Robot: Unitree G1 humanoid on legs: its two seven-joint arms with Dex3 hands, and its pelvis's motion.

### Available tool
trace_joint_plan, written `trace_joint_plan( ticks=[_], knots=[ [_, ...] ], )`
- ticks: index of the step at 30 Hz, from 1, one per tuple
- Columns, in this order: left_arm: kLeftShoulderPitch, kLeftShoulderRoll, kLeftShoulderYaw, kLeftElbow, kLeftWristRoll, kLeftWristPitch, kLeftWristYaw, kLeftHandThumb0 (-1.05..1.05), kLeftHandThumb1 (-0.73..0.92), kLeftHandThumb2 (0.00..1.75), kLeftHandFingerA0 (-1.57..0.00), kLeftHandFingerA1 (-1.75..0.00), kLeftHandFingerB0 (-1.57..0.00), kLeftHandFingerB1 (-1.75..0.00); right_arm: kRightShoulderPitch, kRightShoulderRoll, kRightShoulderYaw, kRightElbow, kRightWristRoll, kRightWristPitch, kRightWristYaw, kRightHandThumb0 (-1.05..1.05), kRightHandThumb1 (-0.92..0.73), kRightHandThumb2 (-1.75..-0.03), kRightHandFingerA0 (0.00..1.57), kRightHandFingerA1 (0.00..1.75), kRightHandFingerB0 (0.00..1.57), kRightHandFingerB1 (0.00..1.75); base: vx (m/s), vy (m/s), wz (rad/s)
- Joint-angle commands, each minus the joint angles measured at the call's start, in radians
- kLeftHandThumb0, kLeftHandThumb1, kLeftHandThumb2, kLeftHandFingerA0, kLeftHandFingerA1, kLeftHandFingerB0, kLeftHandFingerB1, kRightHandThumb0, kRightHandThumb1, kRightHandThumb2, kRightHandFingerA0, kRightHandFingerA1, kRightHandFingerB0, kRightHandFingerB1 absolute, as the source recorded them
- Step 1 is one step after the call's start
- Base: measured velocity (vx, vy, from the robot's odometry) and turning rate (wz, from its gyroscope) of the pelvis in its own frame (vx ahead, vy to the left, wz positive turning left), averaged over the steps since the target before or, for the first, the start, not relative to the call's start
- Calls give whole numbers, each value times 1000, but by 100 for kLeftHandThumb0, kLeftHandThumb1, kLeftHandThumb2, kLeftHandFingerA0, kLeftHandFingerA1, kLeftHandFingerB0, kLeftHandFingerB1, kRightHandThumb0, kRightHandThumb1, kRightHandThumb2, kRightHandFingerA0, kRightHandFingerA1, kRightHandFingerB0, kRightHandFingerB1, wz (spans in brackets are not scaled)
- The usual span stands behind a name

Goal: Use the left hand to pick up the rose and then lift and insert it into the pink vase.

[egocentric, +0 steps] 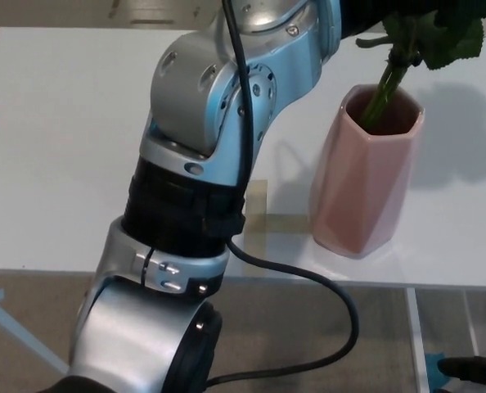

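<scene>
The pink faceted vase (pixel 364 184) stands on the white table (pixel 55 147), right of centre. The rose's green stem (pixel 384 94) runs down into the vase's mouth, leaning slightly. Its leaves (pixel 447 37) spread at the top right, and the flower itself is out of frame. My left arm (pixel 210 123) rises through the middle of the picture. Only the black base of my left hand (pixel 370 15) shows at the top edge, closed on the stem above the vase. A black tip at the lower right corner is my right hand (pixel 472 371), below the table's edge.
A black cable (pixel 308 282) loops from the left arm across the table's front edge. A strip of tape (pixel 259 209) marks the table just left of the vase. The floor shows below the front edge.
</scene>
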Motion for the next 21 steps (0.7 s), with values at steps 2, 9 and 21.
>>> trace_joint_plan(
  ticks=[2, 9, 21],
  knots=[
    [62, -17, -35, -9, 28, -41, -32, -19, 85, 67, -102, -138, -81, -88, 4, -8, 2, 2, -7, 6, 8, -29, -58, -57, 57, 46, 53, 43, 0, 0, 0],
    [103, 3, -66, -8, 21, -16, -72, -35, 70, 62, -106, -71, -59, -40, -2, -9, 1, 2, -3, 10, 13, -29, -58, -57, 57, 47, 53, 43, 0, 0, 0],
    [70, 152, -173, 27, 6, 25, -348, -87, 47, 60, 0, 0, 0, -12, -13, -12, 9, 4, -10, 13, 20, -28, -59, -57, 57, 46, 52, 43, 0, 0, 0]
  ],
)
